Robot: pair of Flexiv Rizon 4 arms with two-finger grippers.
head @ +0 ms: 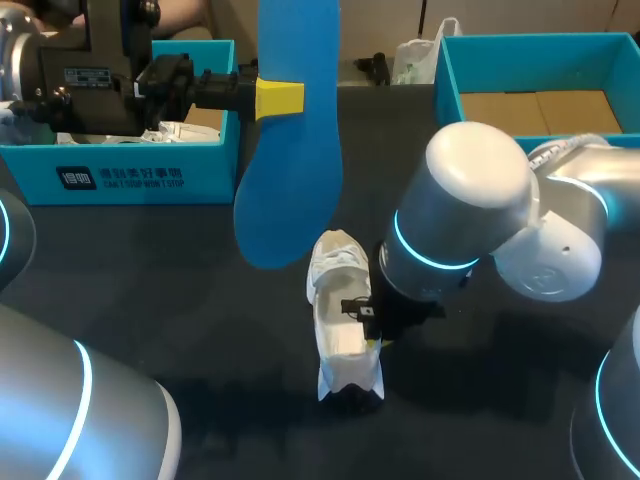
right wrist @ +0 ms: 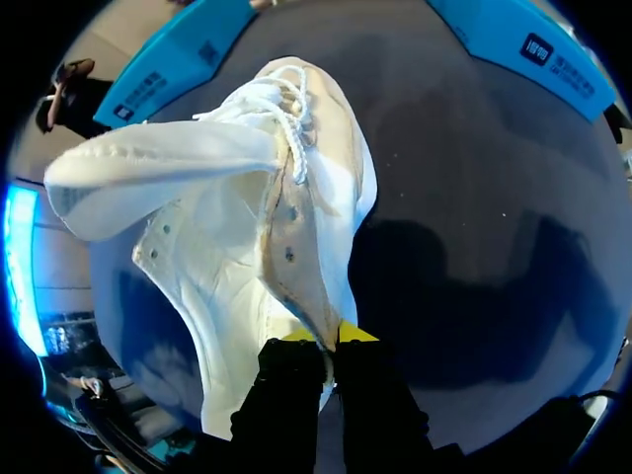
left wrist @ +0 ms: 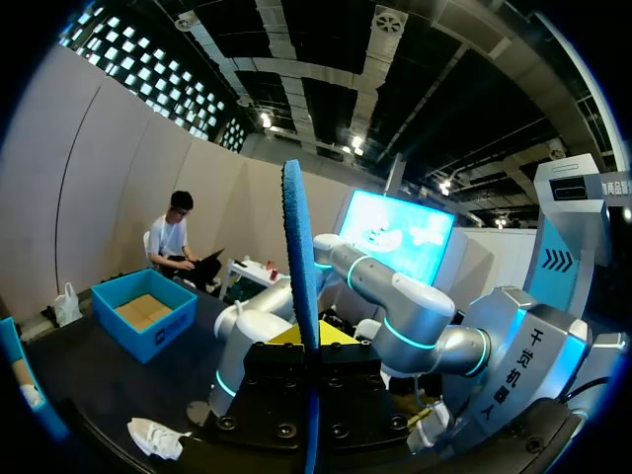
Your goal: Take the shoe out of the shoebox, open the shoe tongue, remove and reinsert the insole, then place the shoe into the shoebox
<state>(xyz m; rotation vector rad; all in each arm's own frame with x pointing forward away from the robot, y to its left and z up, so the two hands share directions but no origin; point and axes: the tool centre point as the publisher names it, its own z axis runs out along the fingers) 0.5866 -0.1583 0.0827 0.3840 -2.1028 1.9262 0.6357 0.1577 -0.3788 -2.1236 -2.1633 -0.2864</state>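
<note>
Insole [head: 290, 180] pinched by left gripper [head: 280, 98]; right gripper [right wrist: 331, 344], tips half hidden, pinches shoe [right wrist: 247, 247].

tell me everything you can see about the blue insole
The blue insole is a thin, flat, foot-shaped piece, foam-like with a rough edge. It is out of the white shoe, held upright above the table, wide rounded end down. The left gripper is shut on its narrower upper part. Its lower end shows beside the shoe; contact cannot be told.
</note>
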